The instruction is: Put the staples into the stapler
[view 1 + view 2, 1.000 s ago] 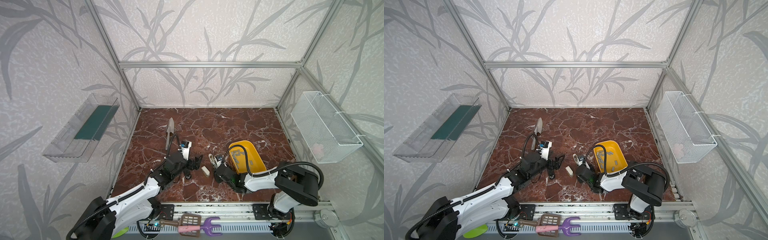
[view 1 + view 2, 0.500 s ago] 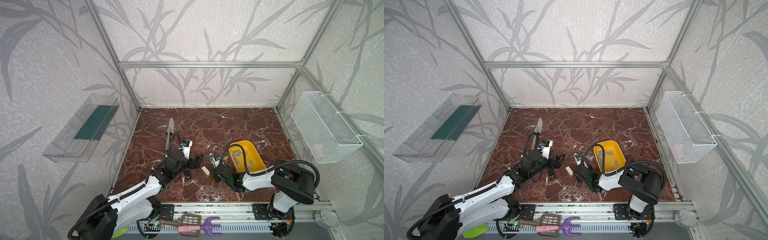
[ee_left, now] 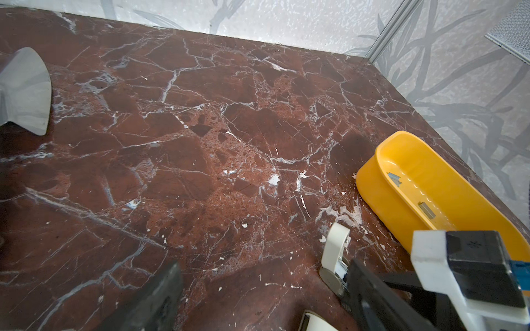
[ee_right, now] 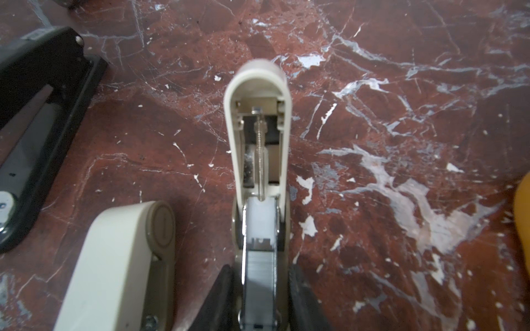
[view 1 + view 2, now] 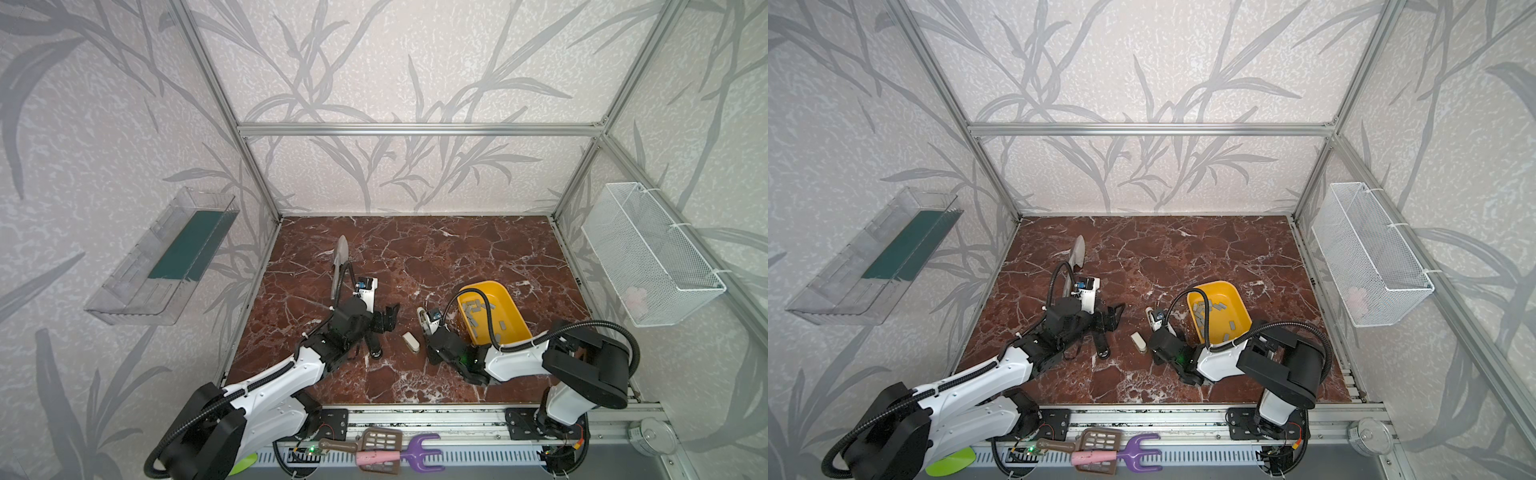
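A cream-white stapler lies open on the marble, its lid raised. A grey strip of staples sits in its metal rail. My right gripper is shut on this stapler's base, one finger on each side of the rail. Loose staples lie in the yellow tray just right of it, in both top views. The black stapler lies flat under my left gripper, and it also shows in the right wrist view. The left gripper is open and holds nothing.
A second cream-white stapler lies shut between the two grippers. A grey metal trowel lies behind the left arm. A white wire basket hangs on the right wall and a clear shelf on the left wall.
The right gripper's fingers have closed in on the cream-white stapler's base. The right arm's elbow has shifted slightly. The left arm has moved a little.
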